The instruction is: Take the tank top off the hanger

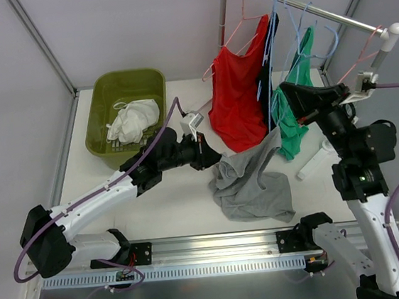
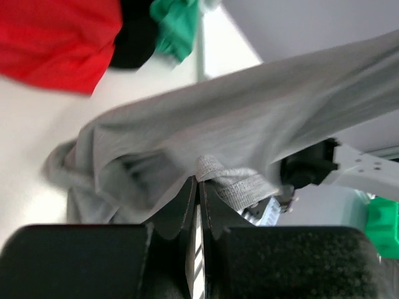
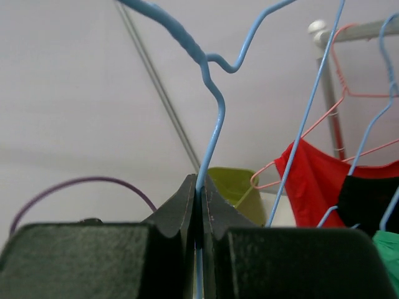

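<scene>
The left gripper (image 2: pixel 198 182) has its fingers clenched on a ribbed hem of the grey tank top (image 1: pixel 249 183). The soft knit lies crumpled on the white table (image 1: pixel 184 208), and its upper end is beside a green top (image 1: pixel 293 122). The right gripper (image 3: pixel 198 182) has its fingers pinched on a thin blue wire hanger (image 3: pixel 212 124). Farther back, a slotted olive basket (image 1: pixel 124 75) holds a bunched white cloth (image 1: pixel 133 119), and a red top (image 1: pixel 237 102) hangs from the rail (image 1: pixel 298 0).

White table (image 1: pixel 183 201), enclosed by pale grey walls (image 1: pixel 137 27) with metal corner struts (image 1: pixel 42 46); aluminium rail (image 1: pixel 209 245) along near edge. Even, diffuse lighting.
</scene>
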Tool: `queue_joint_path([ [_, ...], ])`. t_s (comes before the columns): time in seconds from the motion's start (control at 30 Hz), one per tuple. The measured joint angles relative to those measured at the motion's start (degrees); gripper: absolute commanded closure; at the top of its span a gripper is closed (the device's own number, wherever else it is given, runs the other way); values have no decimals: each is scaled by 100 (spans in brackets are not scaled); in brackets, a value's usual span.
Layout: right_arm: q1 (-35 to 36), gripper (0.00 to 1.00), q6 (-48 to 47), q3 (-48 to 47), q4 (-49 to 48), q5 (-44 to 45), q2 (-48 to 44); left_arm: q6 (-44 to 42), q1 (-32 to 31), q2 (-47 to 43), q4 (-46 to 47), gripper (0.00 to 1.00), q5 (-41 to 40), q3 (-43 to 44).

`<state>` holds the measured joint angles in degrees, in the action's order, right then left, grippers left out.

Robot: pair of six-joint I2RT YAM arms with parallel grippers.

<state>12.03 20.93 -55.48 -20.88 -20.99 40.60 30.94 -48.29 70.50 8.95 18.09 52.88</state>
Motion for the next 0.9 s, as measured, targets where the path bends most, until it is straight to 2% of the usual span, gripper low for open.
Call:
queue_joint_path([
  [0.1, 2, 100, -343, -667, 1034, 356, -236, 4, -2, 74, -164, 100, -173, -286],
  [0.3, 4, 100, -680, -852, 1410, 678, -811, 50, -2, 313, -369, 100, -256, -750],
  [0.57, 39, 100, -717, 232, 247, 264, -645, 111, -4, 186, -420, 100, -275, -1001],
  [0.8, 229, 100, -1093, 243, -225, 63, -76, 107, -4, -273, -459, 100, -356, -1147],
  [0.9, 289, 100, -1204, 24, 175, 50, 61, 98, -4, -457, -721, 100, -527, -1139],
])
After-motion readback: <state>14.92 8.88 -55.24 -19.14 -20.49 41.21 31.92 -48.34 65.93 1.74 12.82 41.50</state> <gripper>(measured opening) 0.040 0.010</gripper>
